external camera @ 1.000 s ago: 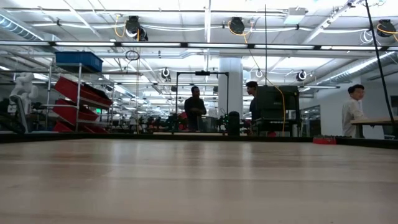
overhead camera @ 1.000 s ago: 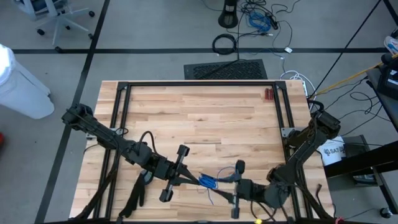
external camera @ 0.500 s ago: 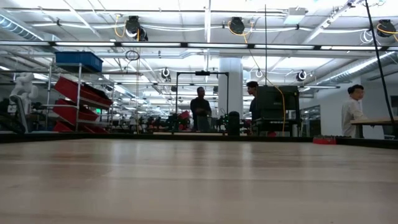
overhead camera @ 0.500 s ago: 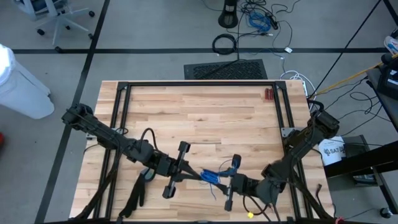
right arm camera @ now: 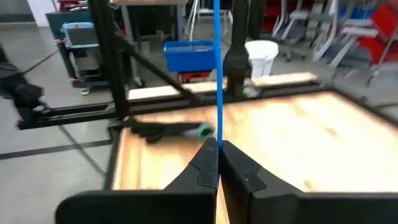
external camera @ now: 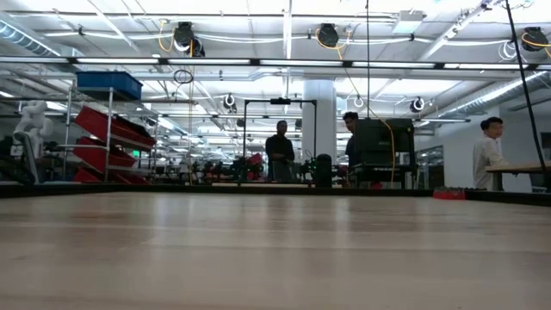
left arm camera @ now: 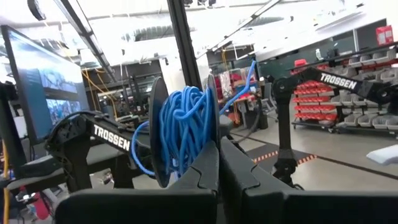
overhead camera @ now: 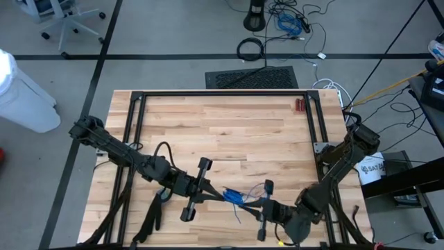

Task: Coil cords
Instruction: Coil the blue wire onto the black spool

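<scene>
The cord is thin and blue, wound into a bundle (left arm camera: pixel 181 127) between two dark discs, and it hangs above the table's near middle (overhead camera: pixel 233 197). My left gripper (overhead camera: pixel 220 194) comes in from the left and is shut at the bundle. A loose strand (right arm camera: pixel 216 74) leads from the bundle to my right gripper (overhead camera: pixel 250 203), which is shut on it from the right. A short tail (overhead camera: pixel 238 217) dangles below. The low view shows neither gripper nor the cord. My left gripper (left arm camera: pixel 218 163) pinches the rim of one dark disc (left arm camera: pixel 212 121) beside the wound cord between its two shut fingers. It comes in about level from the table's left. The bundle is lifted clear of the table, its discs on edge. My right gripper (right arm camera: pixel 217 155) pinches a single strand of the blue cord (right arm camera: pixel 216 127) between its fingertips, coming from the table's right side. The strand runs straight away from the fingers and looks taut. It is clear of the table.
Black frame rails (overhead camera: pixel 136 118) run along the table's left, far and right sides. Red-handled pliers (overhead camera: pixel 300 105) lie at the far right. A dark object with a green tip (right arm camera: pixel 177 129) lies by the left rail. People stand in the room beyond (external camera: pixel 280 151).
My right gripper has shut on the cord strand; a second ago its fingers stood apart. It swung briefly toward the bundle with its wrist rolling, then sank a little. My left gripper and the wound bundle have kept still.
</scene>
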